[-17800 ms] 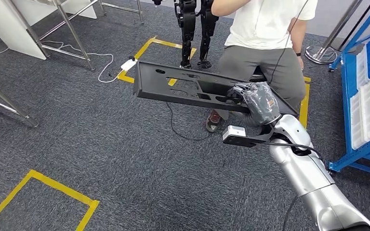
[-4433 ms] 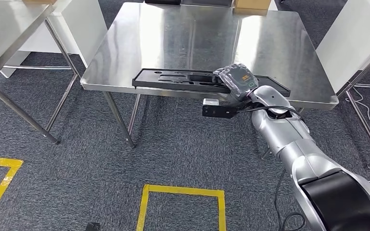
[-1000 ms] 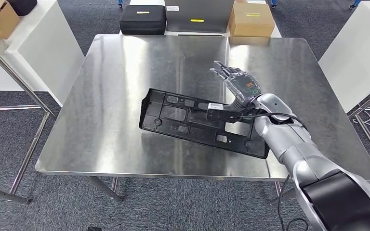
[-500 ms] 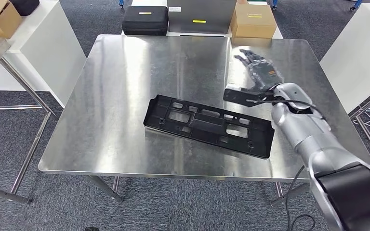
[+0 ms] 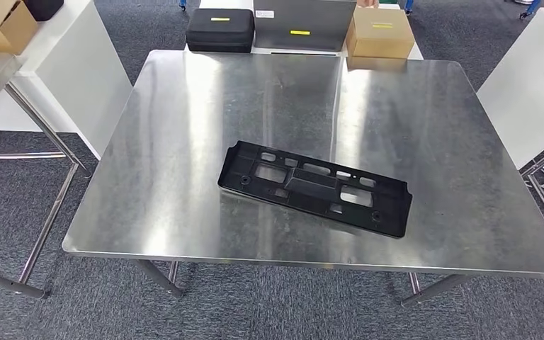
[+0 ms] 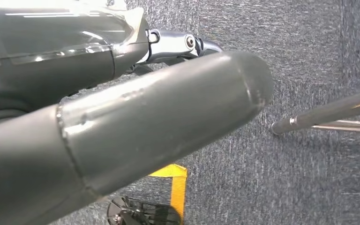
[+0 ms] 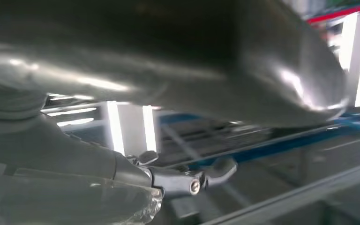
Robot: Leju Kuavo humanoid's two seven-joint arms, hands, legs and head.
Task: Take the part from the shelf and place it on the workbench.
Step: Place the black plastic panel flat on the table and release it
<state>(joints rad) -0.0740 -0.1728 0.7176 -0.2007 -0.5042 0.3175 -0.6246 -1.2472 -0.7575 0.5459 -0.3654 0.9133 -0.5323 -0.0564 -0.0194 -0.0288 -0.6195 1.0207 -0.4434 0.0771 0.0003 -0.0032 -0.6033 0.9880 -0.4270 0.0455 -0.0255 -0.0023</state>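
Beyond the far edge of the steel table, a black case, a grey laptop with a yellow label and a cardboard box sat in a row. White tables flanked it. Yellow tape marked the grey carpet.

The part is a long, flat, black plastic piece with many holes and cut-out shapes in it. It lies flat on the shiny metal table, toward the front edge. It sits at a slant, with its left end farther back than its right end. Nothing is touching it.
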